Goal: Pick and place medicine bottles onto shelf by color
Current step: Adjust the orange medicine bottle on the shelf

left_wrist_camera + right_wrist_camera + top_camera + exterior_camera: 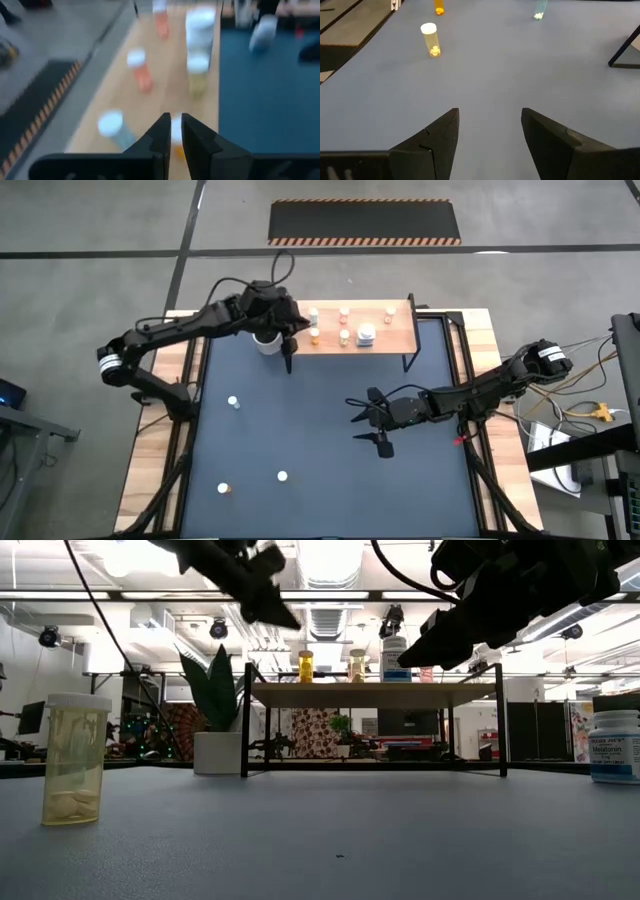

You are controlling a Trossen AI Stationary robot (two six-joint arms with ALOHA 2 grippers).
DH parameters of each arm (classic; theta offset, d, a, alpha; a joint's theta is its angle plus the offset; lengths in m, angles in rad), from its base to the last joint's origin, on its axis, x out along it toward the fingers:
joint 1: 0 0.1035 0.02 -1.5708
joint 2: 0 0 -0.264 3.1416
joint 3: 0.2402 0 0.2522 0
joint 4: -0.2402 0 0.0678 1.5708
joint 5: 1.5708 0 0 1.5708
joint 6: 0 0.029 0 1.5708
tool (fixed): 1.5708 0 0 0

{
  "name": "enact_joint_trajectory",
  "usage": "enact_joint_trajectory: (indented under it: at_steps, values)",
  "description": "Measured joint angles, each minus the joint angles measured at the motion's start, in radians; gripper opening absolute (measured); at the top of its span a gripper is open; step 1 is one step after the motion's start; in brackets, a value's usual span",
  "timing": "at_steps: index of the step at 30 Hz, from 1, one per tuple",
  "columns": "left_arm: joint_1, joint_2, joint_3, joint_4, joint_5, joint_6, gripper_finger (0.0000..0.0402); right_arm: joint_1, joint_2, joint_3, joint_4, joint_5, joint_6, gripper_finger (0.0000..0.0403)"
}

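The light-wood shelf (pixel 385 330) stands at the table's far edge with several small bottles on it, among them an orange one (pixel 314 333) at its left end and a larger white one (pixel 366 334). It also shows in the low view (pixel 375 695). My left gripper (pixel 173 122) hovers above the shelf's left end (pixel 285 615) with its fingers nearly together and empty. Through the gap an orange bottle (pixel 176 137) shows on the shelf beyond. My right gripper (pixel 490 120) is open and empty above the table's middle right (pixel 358 420).
Four loose bottles stand on the blue table (pixel 300 430): one at the left (pixel 233 402), two near the front edge (pixel 282 476) (pixel 224 489) and a white one under my right arm. A yellow bottle (pixel 72 760) and a white bottle (pixel 613 745) stand close to the low camera. A white plant pot (pixel 266 340) sits beside the shelf's left leg.
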Motion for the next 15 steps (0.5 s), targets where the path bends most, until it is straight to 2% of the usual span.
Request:
enact_joint_trajectory:
  at_steps: [5, 9, 15]
  values:
    - [-0.015, 0.006, -0.042, 0.165, 0.001, -0.041, 0.0026, 0.0, 0.0, -0.001, 0.002, 0.0, -0.008, 0.0205]
    - [-0.034, 0.011, -0.077, 0.203, 0.0, -0.072, 0.0026, 0.0, 0.0, -0.005, 0.002, 0.0, -0.017, 0.0205]
    - [-0.185, -0.03, -0.075, 0.24, 0.001, -0.088, 0.0026, 0.0, 0.0, -0.011, 0.002, 0.0, -0.046, 0.0205]
